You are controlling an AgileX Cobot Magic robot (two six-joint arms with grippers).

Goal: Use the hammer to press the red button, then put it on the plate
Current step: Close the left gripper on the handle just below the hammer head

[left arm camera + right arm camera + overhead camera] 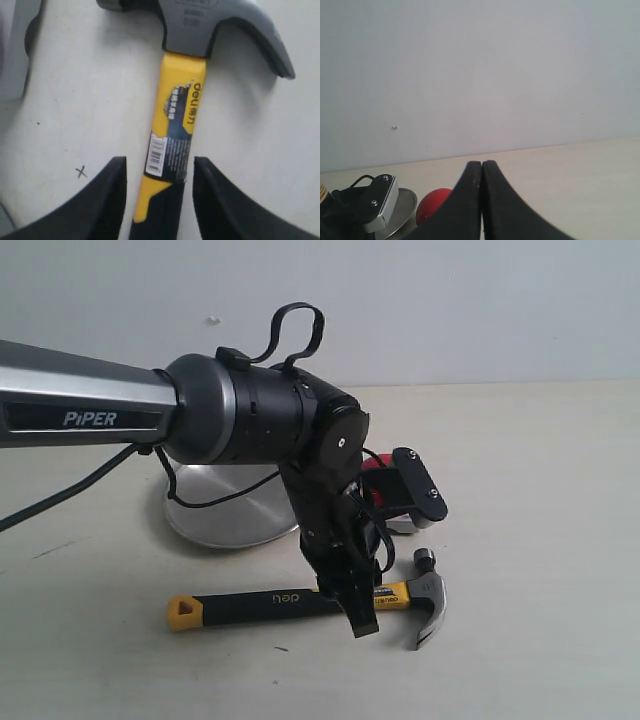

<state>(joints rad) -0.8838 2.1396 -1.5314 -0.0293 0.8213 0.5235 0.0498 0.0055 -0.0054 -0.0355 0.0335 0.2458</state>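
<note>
The hammer [250, 606] lies flat on the table near the front, its dark head [430, 602] to the right. My left gripper [355, 612] has come down over the handle close to the head. In the left wrist view it [159, 161] is open, one black finger on each side of the yellow and black handle [180, 105], with a gap on both sides. The red button [378, 486] sits behind the left wrist, mostly hidden. The silver plate [215, 512] stands to its left. My right gripper [481, 163] is shut on nothing and held off the table; the red button [431, 205] and the plate [406, 210] show beyond it.
The left arm [100, 405] reaches in from the left, with a black cable [60, 495] hanging over the plate. Its wrist camera [420, 485] covers part of the button. A pale wall stands behind the table. A small pen cross [81, 172] marks the tabletop beside the handle.
</note>
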